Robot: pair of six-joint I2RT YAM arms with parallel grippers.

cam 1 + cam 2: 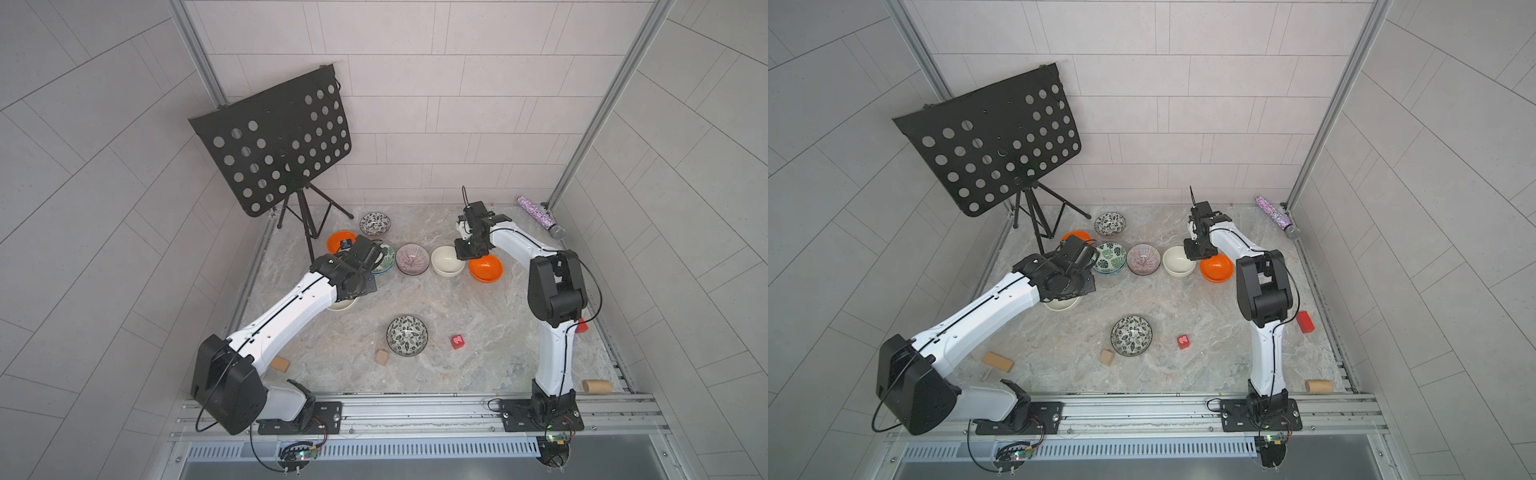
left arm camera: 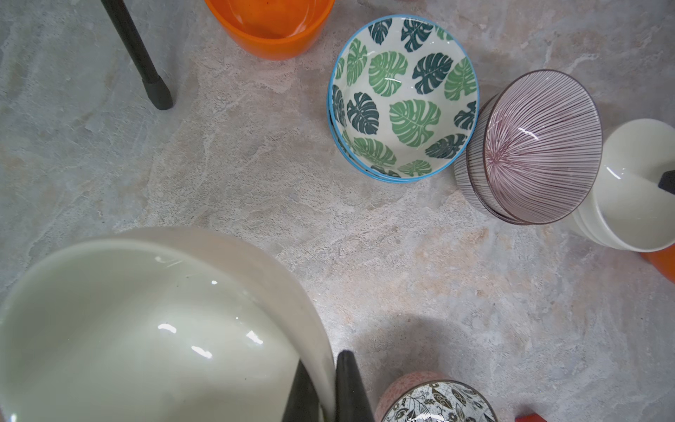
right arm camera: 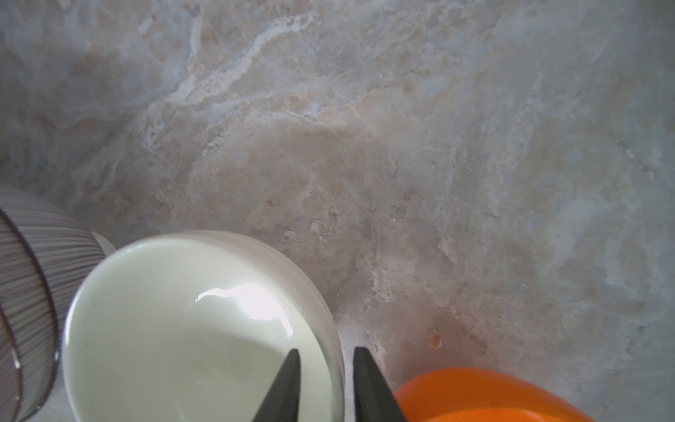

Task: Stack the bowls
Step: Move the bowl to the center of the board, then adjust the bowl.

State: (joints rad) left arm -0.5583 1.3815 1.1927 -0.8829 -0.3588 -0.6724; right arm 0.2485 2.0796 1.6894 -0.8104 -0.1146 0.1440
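Note:
My left gripper (image 2: 323, 360) is shut on the rim of a cream bowl (image 2: 146, 329), which shows under the left wrist in a top view (image 1: 343, 306). My right gripper (image 3: 327, 350) stands open astride the rim of another cream bowl (image 3: 190, 329), one finger inside and one outside with a gap. An orange bowl (image 1: 485, 268) sits just right of it. Green-leaf bowls (image 2: 401, 98) and purple striped bowls (image 2: 537, 149) each sit nested in twos. A second orange bowl (image 1: 336, 241) is at the back left. Black-and-white leaf bowls stand at the back (image 1: 375, 223) and front centre (image 1: 407, 335).
A black music stand (image 1: 274, 141) has tripod legs (image 1: 309, 232) beside the back-left bowls. A red die (image 1: 457, 341), wooden blocks (image 1: 382, 357) (image 1: 279, 364), a wooden cylinder (image 1: 597, 387), a red block (image 1: 583, 326) and a glitter microphone (image 1: 540, 218) lie around.

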